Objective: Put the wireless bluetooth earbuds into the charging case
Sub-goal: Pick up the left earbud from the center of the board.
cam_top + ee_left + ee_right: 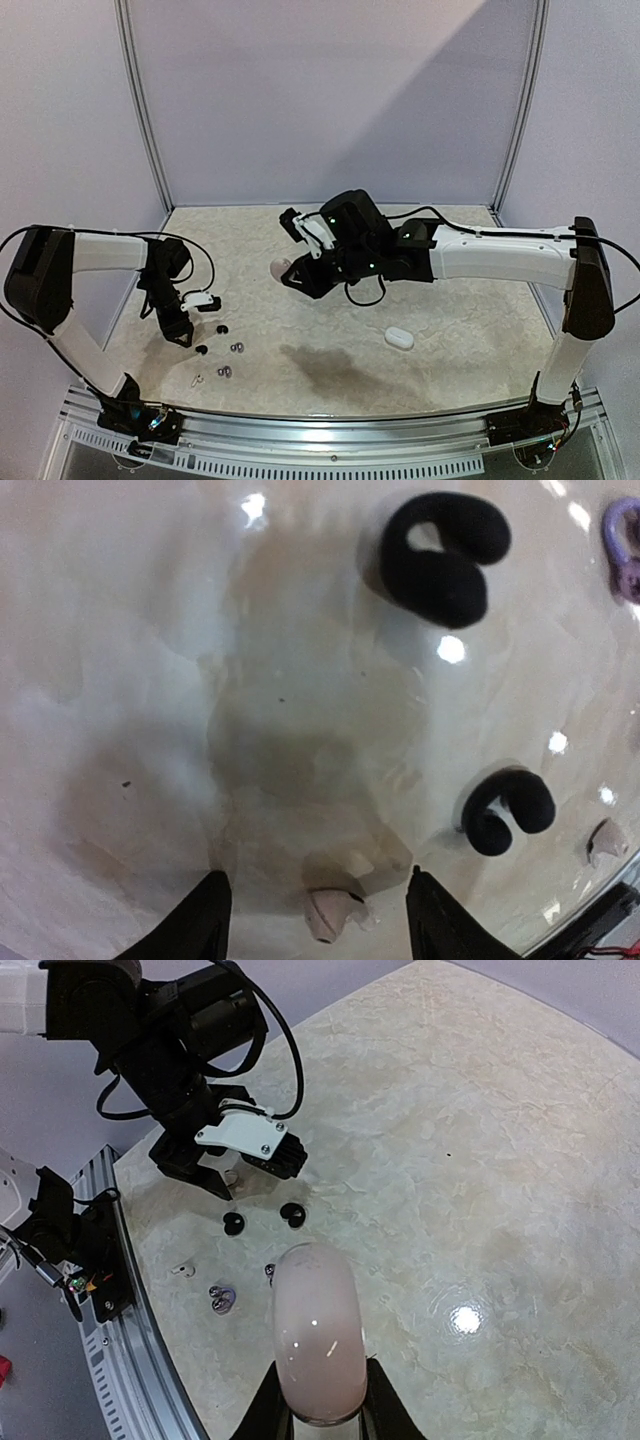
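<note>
Beige, marble-patterned table [450, 290] fills the overhead view, where we see the right gripper [290, 272] stretched out to mid-table and pinching a pale pink charging case [281, 269], while a second, white case [399, 338] lies well apart on the right side of the surface. The left gripper [186, 335] points down near the left edge, just beside a loose scatter of earbuds [220, 328] — we count about 5 small specks there, some black, some grey. From the left wrist, the fingertips [205, 925] stand spread and touch nothing; a pale bud [330, 912] lies on the table between them, with 2 black hook-shaped buds [445, 555] further out and a lavender one [625, 545] cut off at the frame's edge. From the right wrist, the fingers [390, 1415] are clamped on either side of the pink case, which stands upright between them — whether its lid is open we cannot tell.
</note>
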Controlling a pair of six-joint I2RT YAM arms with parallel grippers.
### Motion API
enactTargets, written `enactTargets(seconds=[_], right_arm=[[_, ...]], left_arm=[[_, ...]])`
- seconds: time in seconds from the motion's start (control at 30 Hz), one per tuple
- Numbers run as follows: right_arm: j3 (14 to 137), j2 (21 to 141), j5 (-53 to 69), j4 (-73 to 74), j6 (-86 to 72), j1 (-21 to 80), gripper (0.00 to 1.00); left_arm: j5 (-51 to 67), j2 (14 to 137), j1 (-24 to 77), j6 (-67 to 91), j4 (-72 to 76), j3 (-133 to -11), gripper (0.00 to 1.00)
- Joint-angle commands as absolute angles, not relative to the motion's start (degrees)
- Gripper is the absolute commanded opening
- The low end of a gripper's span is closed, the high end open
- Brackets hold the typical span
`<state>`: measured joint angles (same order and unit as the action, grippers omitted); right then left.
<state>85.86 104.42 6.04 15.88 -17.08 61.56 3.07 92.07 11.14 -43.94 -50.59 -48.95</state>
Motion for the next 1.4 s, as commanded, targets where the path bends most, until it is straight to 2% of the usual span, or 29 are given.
enactTargets(seconds=[0.0, 0.33, 0.63, 0.73, 1.13, 1.37], right_arm=[[87.7, 106.0, 5.3, 17.3, -16.7, 61.8, 0.0], [88.1, 106.3, 5.3, 17.8, -15.9, 61.7, 0.0], [88.6, 106.6, 5.4, 18.2, -15.4, 61.7, 0.0], [88.5, 106.4, 5.1, 18.6, -15.3, 61.8, 0.0], [88.5, 106.3, 4.8, 18.7, -14.9, 61.7, 0.0], [88.5, 106.0, 4.1, 19.5, -14.5, 61.7, 0.0]], left_arm=[[2.4, 92.9, 10.4, -43.1, -48.3, -48.3, 0.58], [2.1, 92.8, 8.6, -43.4, -52.7, -48.1, 0.51], [4.7, 93.1, 8.1, -42.4, -50.7, -47.8, 0.46], [5.6, 93.6, 8.2, -42.1, -50.5, -48.0, 0.38], [7.7, 94.1, 8.1, -42.2, -52.4, -48.8, 0.19], [10.4, 93.3, 8.2, -40.2, -54.7, -53.8, 0.17]])
